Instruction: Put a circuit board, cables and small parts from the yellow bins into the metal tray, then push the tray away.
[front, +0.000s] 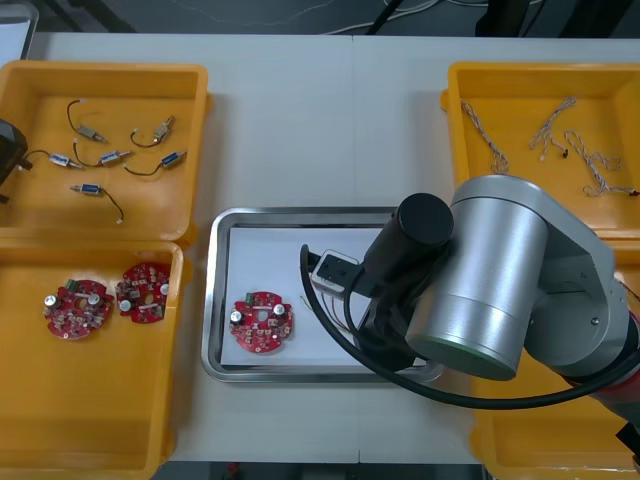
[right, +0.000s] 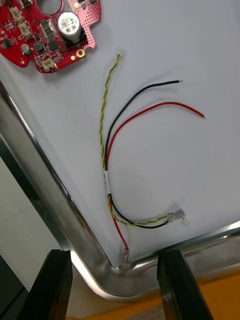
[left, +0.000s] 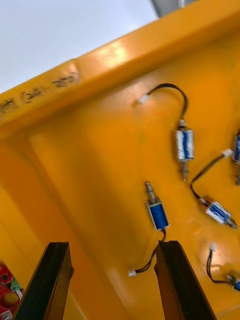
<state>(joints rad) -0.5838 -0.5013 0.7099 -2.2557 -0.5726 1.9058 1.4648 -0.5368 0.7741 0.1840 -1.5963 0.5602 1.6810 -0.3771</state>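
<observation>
**right claw open over the tray, left claw open over the small parts**

the silver housing of the right arm sits nearest the lens and covers the right half of the metal tray. the right gripper hangs over the tray's corner with its fingers spread and nothing between them. a cable bundle lies free on the white tray floor just beyond the fingertips. it is made of a red lead, a black lead and a twisted yellow pair. its long axis runs away from the fingers, and the loose ends fan toward the round red circuit board, which lies flat in the tray and apart from the bundle.

the left gripper hovers over the far left yellow bin, also spread and empty. the nearest small metal part, blue-bodied, lies just past the fingertips and closer to one finger than the other. its long axis runs roughly away from the gripper, so it lies across the closing line. its pin points away from the fingers, and its black lead trails back to a white plug between them. the left arm is therefore judged better placed for the next pick, after a small sideways correction.
</observation>
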